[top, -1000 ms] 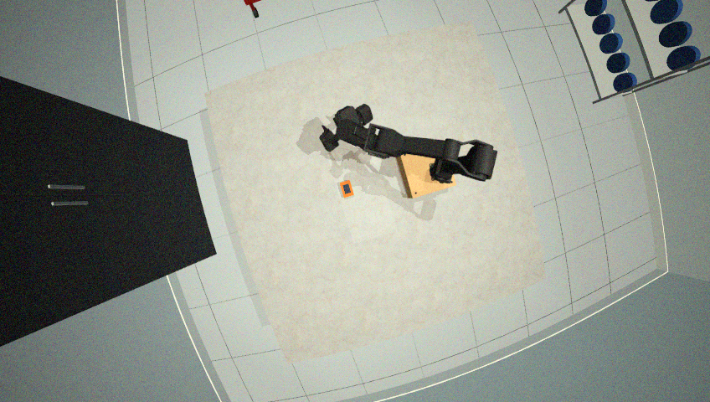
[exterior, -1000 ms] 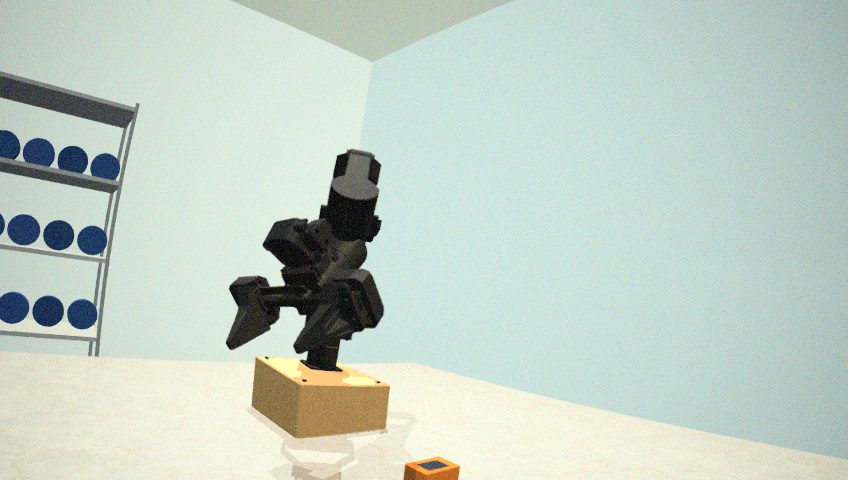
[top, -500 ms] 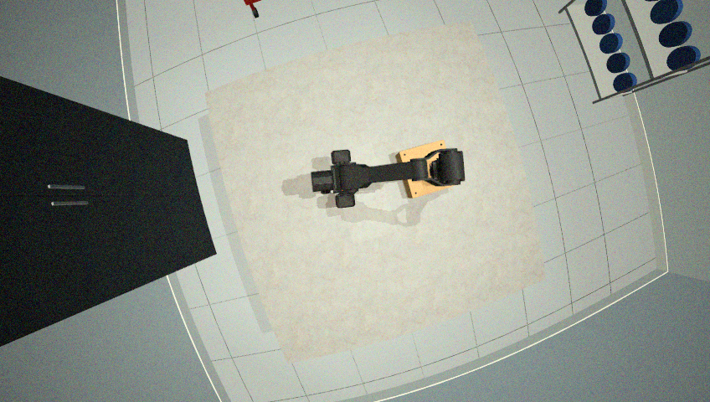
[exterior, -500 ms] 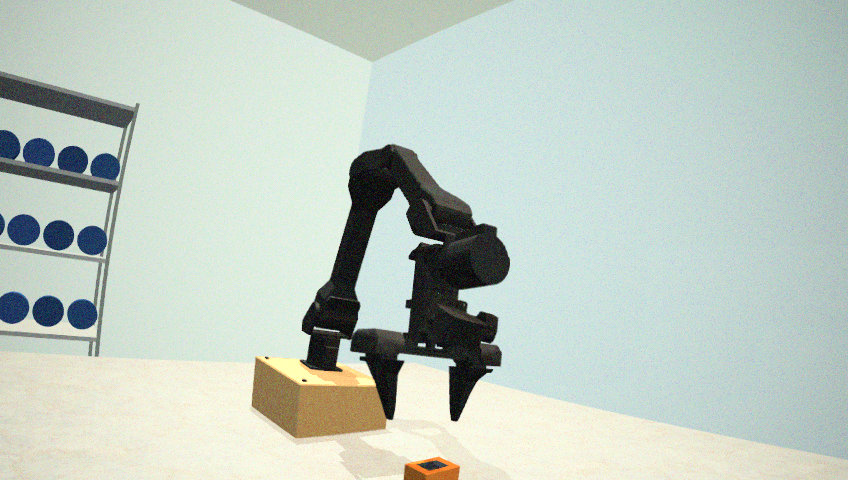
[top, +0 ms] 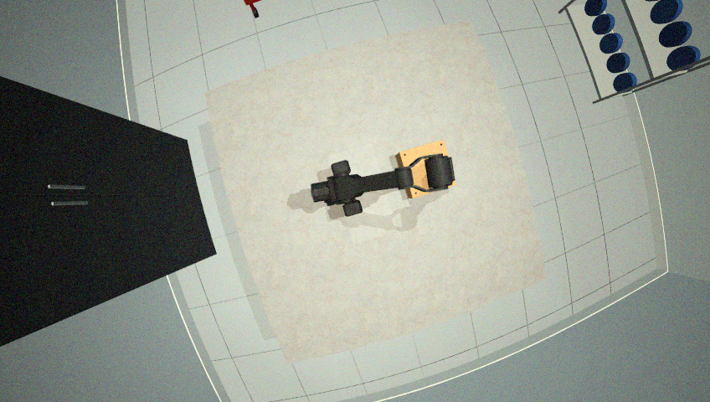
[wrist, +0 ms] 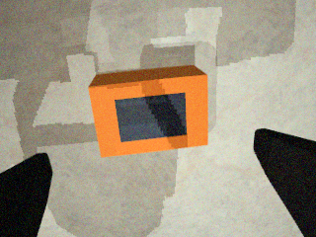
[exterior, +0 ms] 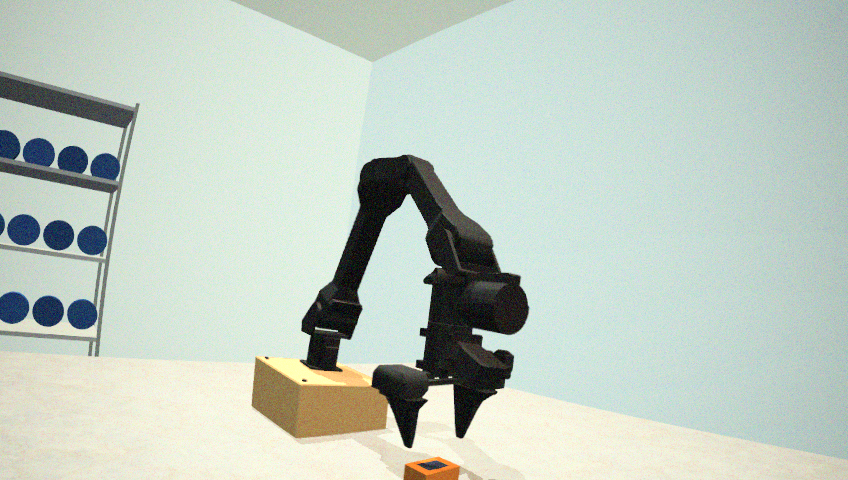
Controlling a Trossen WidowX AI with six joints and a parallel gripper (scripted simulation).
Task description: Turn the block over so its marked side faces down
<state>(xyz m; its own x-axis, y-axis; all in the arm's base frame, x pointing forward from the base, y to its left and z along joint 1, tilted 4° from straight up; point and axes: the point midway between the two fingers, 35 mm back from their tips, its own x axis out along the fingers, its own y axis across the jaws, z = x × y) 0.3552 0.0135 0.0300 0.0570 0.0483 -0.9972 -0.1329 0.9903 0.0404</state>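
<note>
Wrist view: the wide-open, empty claw (exterior: 435, 442) (wrist: 153, 152) hangs above the marked orange block (exterior: 432, 469) (wrist: 154, 113); descending off-centre, a fingertip might knock it askew.

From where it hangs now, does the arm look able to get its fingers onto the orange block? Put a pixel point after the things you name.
Probably yes: the open fingers (exterior: 435, 443) point down above the orange block (exterior: 432, 469) (wrist: 150, 116), and nothing shows between them and it. The wrist view shows the block off-centre, so a small shift seems likely first.
</note>
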